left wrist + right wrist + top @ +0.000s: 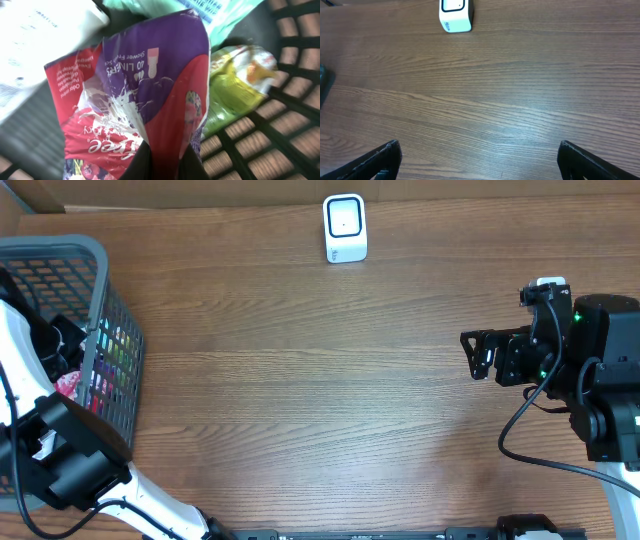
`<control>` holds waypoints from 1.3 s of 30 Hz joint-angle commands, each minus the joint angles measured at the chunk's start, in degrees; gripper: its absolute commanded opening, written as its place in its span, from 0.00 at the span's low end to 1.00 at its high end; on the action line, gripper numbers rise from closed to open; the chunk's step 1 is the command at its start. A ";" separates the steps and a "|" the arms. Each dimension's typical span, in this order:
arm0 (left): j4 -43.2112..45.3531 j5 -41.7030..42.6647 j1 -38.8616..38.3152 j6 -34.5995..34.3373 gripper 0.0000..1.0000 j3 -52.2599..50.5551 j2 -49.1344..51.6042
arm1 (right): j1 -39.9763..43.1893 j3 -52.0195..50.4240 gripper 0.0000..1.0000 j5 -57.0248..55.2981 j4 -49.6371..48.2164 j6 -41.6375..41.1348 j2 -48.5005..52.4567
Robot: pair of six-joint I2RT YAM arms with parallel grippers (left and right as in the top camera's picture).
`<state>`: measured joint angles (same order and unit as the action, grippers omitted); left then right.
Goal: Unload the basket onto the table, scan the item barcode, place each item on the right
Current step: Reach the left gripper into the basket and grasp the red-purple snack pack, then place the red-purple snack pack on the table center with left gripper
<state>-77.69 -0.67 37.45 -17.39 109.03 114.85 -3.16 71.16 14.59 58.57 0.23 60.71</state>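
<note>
Wooden table (300,400), seen from above. A grey mesh basket (60,250) sits at the left edge, toward the far-left corner. The left arm reaches down into it, and its wrist hides most of the contents from the overhead view.

The left wrist view looks inside the basket. The left gripper (165,161) is pinched tight on the near edge of a purple-and-red liner pouch (150,85), with a dark finger on each side of the crumpled film. The pouch print reads "40 LINERS", upside down from this angle. I see no barcode on the face shown. The pouch lies within the basket, on top of the other goods:
- a green-yellow packet (235,80) just beside it, against the lattice wall
- a white packet (40,40) on its other side
- a mint-green packet (225,15) behind it

I cannot tell whether the pouch is lifted clear of these or resting on them.

A small white scanner (345,227) stands upright at the far edge, about midway along it and well apart from the basket.

The right gripper (477,356) hovers over the right edge with its jaws spread wide and nothing between them. In the right wrist view both fingers (380,160) frame bare wood, and the scanner is far ahead of them.
</note>
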 commanded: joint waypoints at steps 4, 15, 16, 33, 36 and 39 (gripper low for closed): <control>-5.33 -2.51 -0.39 0.68 0.04 15.47 -12.81 | -0.37 1.18 1.00 0.09 -0.07 0.24 -0.13; -9.33 0.35 -9.77 0.70 0.04 19.32 -29.49 | -0.35 1.18 1.00 0.09 -0.09 0.24 -0.13; -10.01 0.13 -12.39 0.70 0.04 19.32 -29.99 | -0.37 1.18 1.00 0.09 -0.09 0.24 -0.13; 0.00 -4.04 -54.14 -1.55 0.04 -6.60 -21.42 | -0.35 1.18 1.00 0.07 1.42 0.24 -0.13; 4.68 -5.84 -58.80 -2.49 0.04 -11.76 -16.74 | -0.35 1.18 1.00 0.07 1.64 0.24 -0.13; 7.30 -8.33 -61.13 -4.09 0.04 -14.53 -12.02 | -0.35 1.18 1.00 0.09 1.68 0.24 -0.13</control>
<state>-71.92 -4.97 -21.41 -18.87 97.17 98.96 -3.16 71.16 14.61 60.16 0.21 60.71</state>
